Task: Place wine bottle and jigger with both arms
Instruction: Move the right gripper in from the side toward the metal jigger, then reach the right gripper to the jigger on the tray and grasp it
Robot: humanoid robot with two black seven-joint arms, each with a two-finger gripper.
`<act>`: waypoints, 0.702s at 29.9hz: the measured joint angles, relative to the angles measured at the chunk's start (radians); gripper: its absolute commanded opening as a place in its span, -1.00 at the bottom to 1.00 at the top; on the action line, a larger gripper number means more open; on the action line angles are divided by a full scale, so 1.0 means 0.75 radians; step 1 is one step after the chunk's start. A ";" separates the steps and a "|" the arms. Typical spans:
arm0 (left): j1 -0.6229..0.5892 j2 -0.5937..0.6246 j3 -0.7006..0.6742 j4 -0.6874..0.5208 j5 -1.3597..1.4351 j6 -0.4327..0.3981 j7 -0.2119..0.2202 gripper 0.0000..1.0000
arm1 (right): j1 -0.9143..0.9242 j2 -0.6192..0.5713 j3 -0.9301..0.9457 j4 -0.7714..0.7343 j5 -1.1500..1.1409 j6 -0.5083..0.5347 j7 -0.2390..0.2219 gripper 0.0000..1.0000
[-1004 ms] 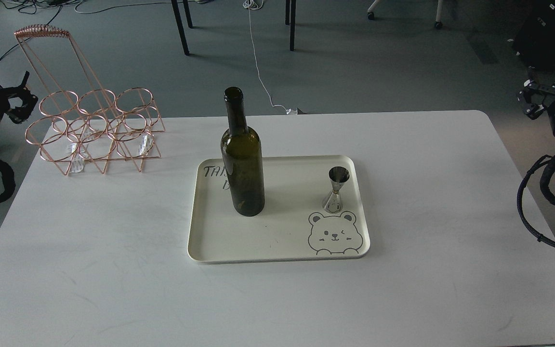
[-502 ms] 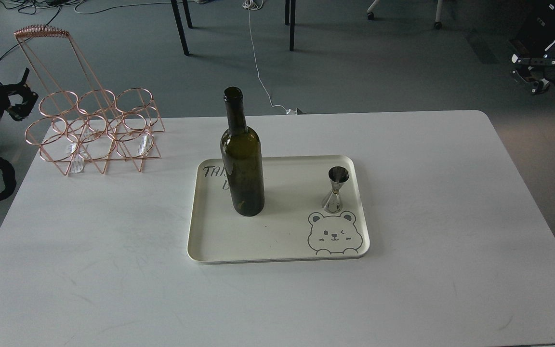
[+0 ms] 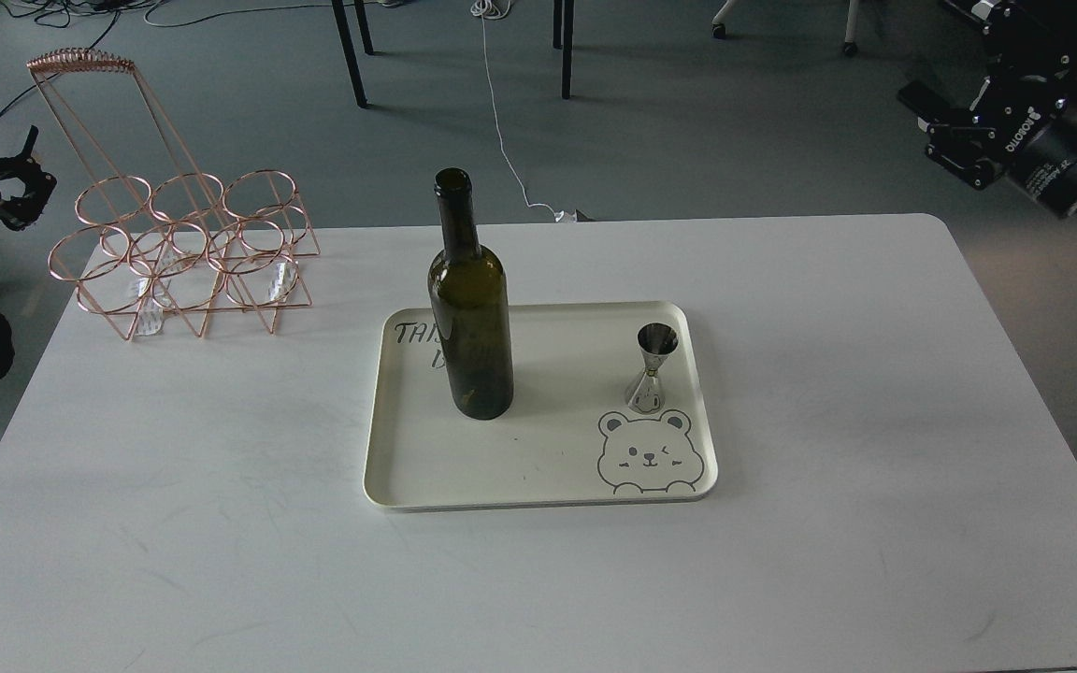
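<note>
The right black two-finger gripper [image 3: 933, 126] is seen at the upper right, above the floor beyond the table's far right corner; its fingers are spread apart and nothing is held between them. The left black gripper [image 3: 22, 179] is seen at the left edge, just beside the table's far left corner; its dark fingers appear slightly parted and empty, though the gap cannot be told with certainty.

Near the left gripper, a copper-coloured wire bottle rack [image 3: 185, 250] with round rings and a tall handle stands on the white rounded table [image 3: 828, 421]. At the table's middle lies a cream rectangular tray [image 3: 538, 495] printed with a bear face and dark lettering. The tall dark olive-green glass wine bottle [image 3: 470, 318] stands upright on the tray's left half, unlabelled, its long narrow neck open at the top. The small shiny steel hourglass-shaped jigger [image 3: 652, 368] stands upright near the tray's right rim, just above the bear, well apart from the bottle.

Compared with half a second ago, the right gripper is found further left and slightly higher in view, while the left gripper has shifted slightly outward toward the edge. Bottle, jigger, tray and rack are unchanged.
</note>
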 measured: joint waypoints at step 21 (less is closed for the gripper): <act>0.005 0.001 -0.001 0.000 0.000 -0.005 -0.004 0.97 | -0.149 -0.007 -0.398 0.287 -1.269 -0.601 0.093 0.95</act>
